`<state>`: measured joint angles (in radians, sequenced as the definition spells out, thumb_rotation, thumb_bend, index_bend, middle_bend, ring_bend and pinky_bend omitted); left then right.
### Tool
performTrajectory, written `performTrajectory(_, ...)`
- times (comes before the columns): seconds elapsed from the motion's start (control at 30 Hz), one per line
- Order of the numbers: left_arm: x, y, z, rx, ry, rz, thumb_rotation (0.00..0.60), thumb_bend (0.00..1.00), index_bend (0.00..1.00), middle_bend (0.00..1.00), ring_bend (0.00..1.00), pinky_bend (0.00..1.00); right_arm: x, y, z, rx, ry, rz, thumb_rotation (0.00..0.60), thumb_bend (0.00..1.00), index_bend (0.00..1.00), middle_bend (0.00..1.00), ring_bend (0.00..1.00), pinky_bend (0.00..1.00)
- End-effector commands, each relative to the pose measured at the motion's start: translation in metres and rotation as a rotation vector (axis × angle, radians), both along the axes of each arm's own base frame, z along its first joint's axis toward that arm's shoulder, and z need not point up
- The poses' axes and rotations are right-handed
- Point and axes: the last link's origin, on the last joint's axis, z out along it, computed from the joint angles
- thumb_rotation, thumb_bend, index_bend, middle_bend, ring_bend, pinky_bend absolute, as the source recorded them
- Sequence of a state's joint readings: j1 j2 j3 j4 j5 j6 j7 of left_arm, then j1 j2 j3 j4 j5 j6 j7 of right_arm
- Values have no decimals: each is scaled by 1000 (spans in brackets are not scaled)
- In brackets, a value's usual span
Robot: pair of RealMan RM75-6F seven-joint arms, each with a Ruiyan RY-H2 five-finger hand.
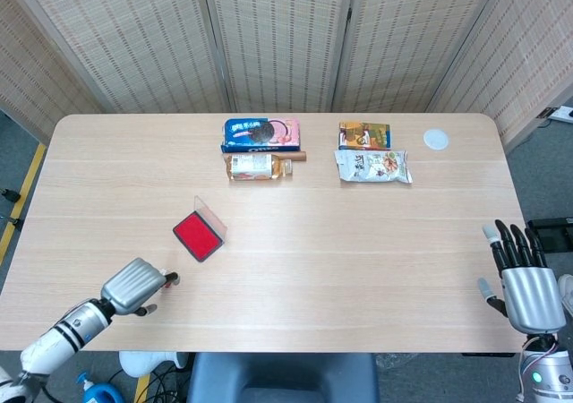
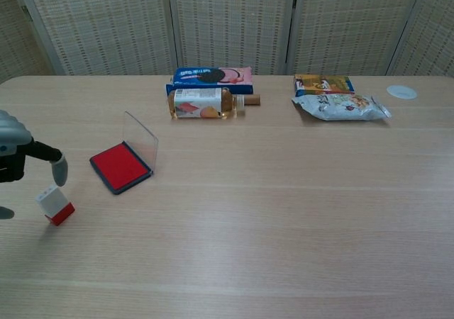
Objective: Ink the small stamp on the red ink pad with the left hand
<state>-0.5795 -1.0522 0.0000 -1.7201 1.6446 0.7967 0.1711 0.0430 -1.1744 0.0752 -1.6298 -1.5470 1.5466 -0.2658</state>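
Note:
The small stamp, white with a red base, stands on the table near the front left. My left hand hovers right over it, with one fingertip just above its top and the thumb low to its left, holding nothing. In the head view the left hand hides most of the stamp. The red ink pad lies open a short way behind and to the right, its clear lid standing up. My right hand hovers with fingers spread at the table's front right edge, empty.
Along the back of the table are a blue and pink cookie box, a bottle lying on its side, a snack box, a snack bag and a small white disc.

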Motion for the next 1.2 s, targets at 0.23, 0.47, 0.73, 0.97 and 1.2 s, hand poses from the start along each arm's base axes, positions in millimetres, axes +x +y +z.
performTrajectory(0.23, 12, 34, 1, 6, -1, 61, 600, 272, 358, 1000, 909, 774, -2, -4, 6, -6, -7, -9, 600, 294, 0, 0, 0, 0)
performTrajectory(0.47, 2, 41, 2, 20, -1, 99, 600, 272, 336, 1000, 909, 774, -3, -3, 9, 2, -12, 3, 600, 294, 0, 0, 0, 0)
performTrajectory(0.73, -9, 44, 1, 34, 28, 123, 600, 272, 321, 1000, 905, 774, -3, -2, 8, 13, -12, 7, 600, 294, 0, 0, 0, 0)
performTrajectory(0.97, -21, 44, 1, 54, 35, 149, 600, 273, 381, 1000, 906, 774, -3, -1, 7, 25, -7, 9, 600, 294, 0, 0, 0, 0)
performTrajectory(1.2, -37, 44, -2, 65, 60, 168, 600, 272, 452, 1000, 905, 774, -3, -1, 5, 45, -5, 12, 600, 294, 0, 0, 0, 0)
